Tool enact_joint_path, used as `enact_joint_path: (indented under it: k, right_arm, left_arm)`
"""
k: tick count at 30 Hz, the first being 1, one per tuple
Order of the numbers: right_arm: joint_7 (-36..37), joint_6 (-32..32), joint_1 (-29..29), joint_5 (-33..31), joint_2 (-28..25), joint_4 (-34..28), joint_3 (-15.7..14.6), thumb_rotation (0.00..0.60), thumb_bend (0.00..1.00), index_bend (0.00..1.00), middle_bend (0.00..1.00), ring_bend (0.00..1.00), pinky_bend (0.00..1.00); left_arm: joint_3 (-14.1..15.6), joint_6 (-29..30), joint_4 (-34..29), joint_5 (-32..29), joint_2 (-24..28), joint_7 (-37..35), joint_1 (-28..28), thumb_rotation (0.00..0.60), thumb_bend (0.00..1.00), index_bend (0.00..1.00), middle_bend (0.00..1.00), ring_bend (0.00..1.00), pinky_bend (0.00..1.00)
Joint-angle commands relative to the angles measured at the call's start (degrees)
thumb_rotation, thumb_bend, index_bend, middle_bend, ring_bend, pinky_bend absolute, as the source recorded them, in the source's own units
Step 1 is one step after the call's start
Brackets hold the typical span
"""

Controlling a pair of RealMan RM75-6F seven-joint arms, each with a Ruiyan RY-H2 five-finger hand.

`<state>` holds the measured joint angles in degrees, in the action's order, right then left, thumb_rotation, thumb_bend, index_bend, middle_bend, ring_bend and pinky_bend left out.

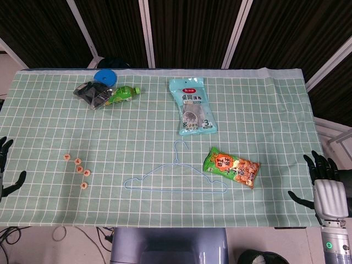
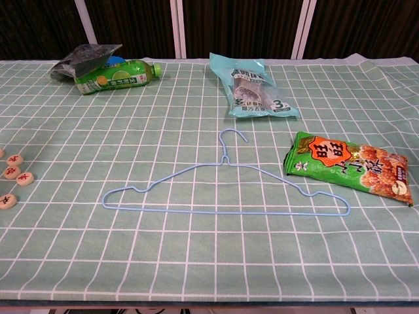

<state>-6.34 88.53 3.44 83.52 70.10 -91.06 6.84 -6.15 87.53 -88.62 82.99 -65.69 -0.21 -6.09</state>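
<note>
Green checked tablecloth (image 1: 264,104), open hands (image 1: 324,184) at opposite side edges.

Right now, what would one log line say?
left hand open, table edge | right hand open, nearest snack bag | hanger centre

Matt woven checked cloth (image 2: 196,261) under a thin, smooth light-blue coated-wire hanger (image 2: 226,196), a glossy printed foil snack bag (image 2: 350,167), a shiny clear-fronted plastic pouch (image 2: 254,88), a glossy plastic bottle (image 2: 114,75), and small matt wooden discs (image 2: 16,173).
</note>
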Motion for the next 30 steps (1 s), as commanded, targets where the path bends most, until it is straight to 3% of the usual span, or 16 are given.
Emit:
enact_joint_path:
  k: [1,30]
  right_arm:
    - [0.0,0.0,-0.1,-0.2,-0.1,-0.1,0.0,0.600,0.20,0.10,0.03,0.06,0.00]
    - [-0.2,0.1,-0.5,-1.0,-0.8,-0.8,0.1,0.600,0.21,0.10,0.03,0.06,0.00]
  left_arm:
    - [0.1,0.0,-0.1,0.1,-0.1,0.3,0.0,0.600,0.32,0.06,0.00,0.00,0.02]
    - [0.5,-2.8,-0.7,-1.5,0.0,2.6,-0.6,0.600,0.28,0.07,0.00,0.00,0.02]
